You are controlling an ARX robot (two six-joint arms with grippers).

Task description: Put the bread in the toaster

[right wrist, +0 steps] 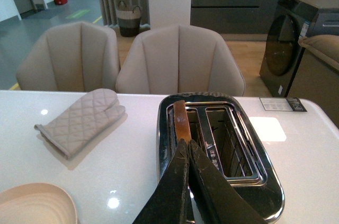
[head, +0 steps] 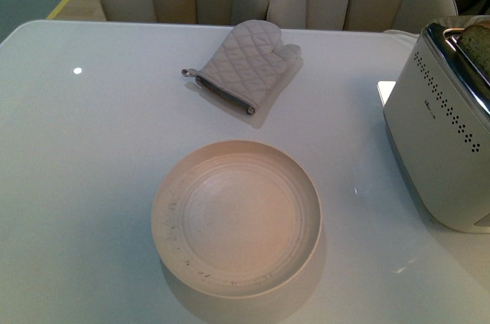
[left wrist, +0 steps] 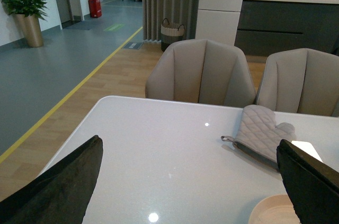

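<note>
My left gripper (left wrist: pixel 190 181) hangs with its fingers (left wrist: pixel 58 187) spread wide apart — nothing between them. My right gripper (right wrist: pixel 188 152) has its fingers (right wrist: pixel 209 187) pressed together — tips nearly touching, pointing away from me.

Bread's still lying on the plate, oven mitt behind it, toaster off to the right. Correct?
No. The plate is empty; the bread stands in a slot of the toaster, as the right wrist view shows. The oven mitt and the toaster's position are as stated.
</note>
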